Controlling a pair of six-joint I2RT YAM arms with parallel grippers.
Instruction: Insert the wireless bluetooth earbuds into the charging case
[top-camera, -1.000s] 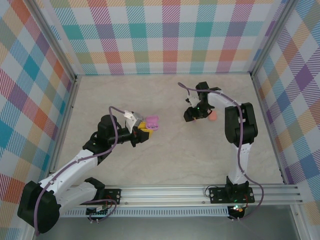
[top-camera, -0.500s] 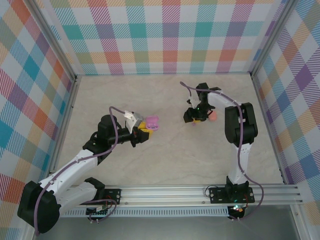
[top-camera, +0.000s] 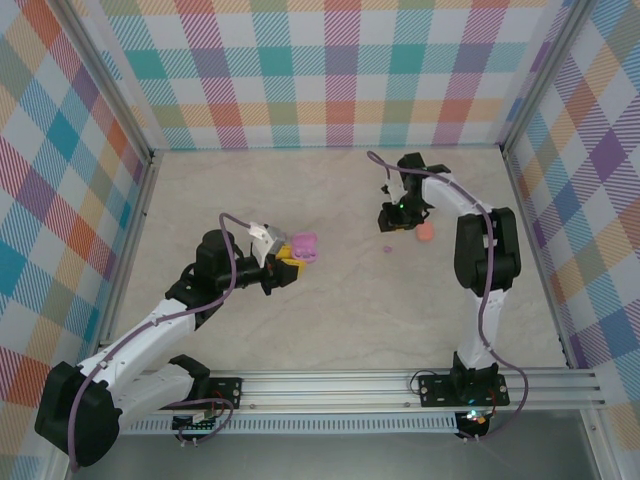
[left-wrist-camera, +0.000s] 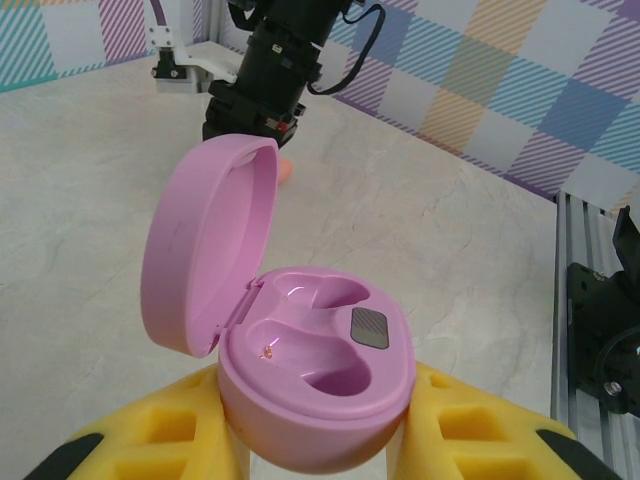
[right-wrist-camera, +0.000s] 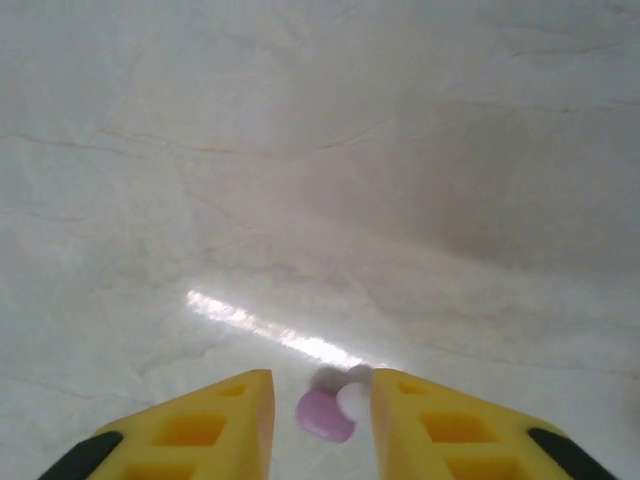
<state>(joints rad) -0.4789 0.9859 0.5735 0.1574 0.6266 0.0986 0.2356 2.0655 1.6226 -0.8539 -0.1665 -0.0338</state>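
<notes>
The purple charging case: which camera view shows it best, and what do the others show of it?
Left wrist view. The purple charging case sits close up, lid open, both wells empty, gripped by the left hand. The top external view shows it as a small pink shape at that hand's tip.

A pale marbled tabletop (top-camera: 330, 310) forms the floor of the cell. Walls of pastel check rise at 12 o'clock (top-camera: 330, 70), 9 o'clock (top-camera: 50, 200) and 3 o'clock (top-camera: 600, 200), joined by bare aluminium posts (top-camera: 112, 95). A slotted aluminium rail (top-camera: 350, 385) runs along 6 o'clock. Overhead light leaves a bright streak (right-wrist-camera: 270, 325) on the stone.
</notes>
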